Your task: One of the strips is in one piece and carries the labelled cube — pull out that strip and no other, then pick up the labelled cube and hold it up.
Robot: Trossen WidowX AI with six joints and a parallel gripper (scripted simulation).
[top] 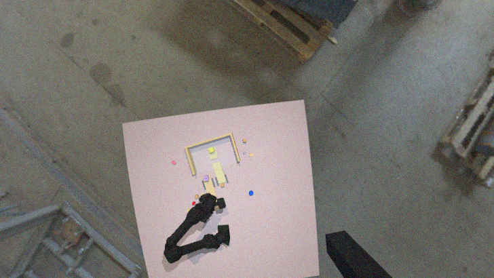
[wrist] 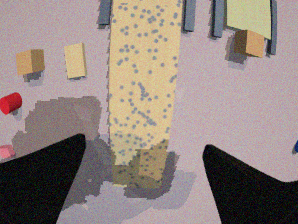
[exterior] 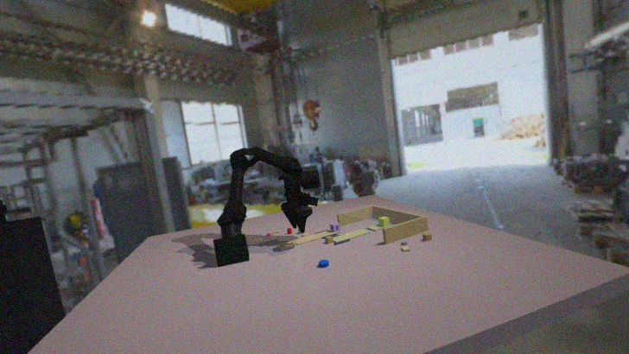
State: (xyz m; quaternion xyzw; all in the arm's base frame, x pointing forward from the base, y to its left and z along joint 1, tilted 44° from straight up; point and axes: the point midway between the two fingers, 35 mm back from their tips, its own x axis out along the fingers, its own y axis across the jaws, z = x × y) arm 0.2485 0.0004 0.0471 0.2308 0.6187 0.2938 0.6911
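A speckled tan strip (top: 210, 188) (exterior: 308, 238) (wrist: 143, 76) lies in one piece in front of the wooden U-shaped fence (top: 190, 160) (exterior: 404, 228). A purple cube (top: 205, 177) (exterior: 334, 226) sits on its far end. Beside it a pale green strip (top: 218, 172) (exterior: 350, 236) lies in two pieces. The far piece carries a yellow-green cube (top: 211, 150) (exterior: 384, 221) inside the fence. My gripper (top: 216, 206) (exterior: 301, 229) (wrist: 145, 147) is open. Its fingers straddle the tan strip's near end, where a small tan tab sits, and they hold nothing.
Small blocks lie around: a tan one (wrist: 29, 62), a pale yellow one (wrist: 75, 60), a red one (top: 193, 203) (wrist: 9, 103), a pink one (top: 174, 162). A blue disc (top: 250, 192) (exterior: 323, 263) lies to the right on the pink table (top: 276, 224).
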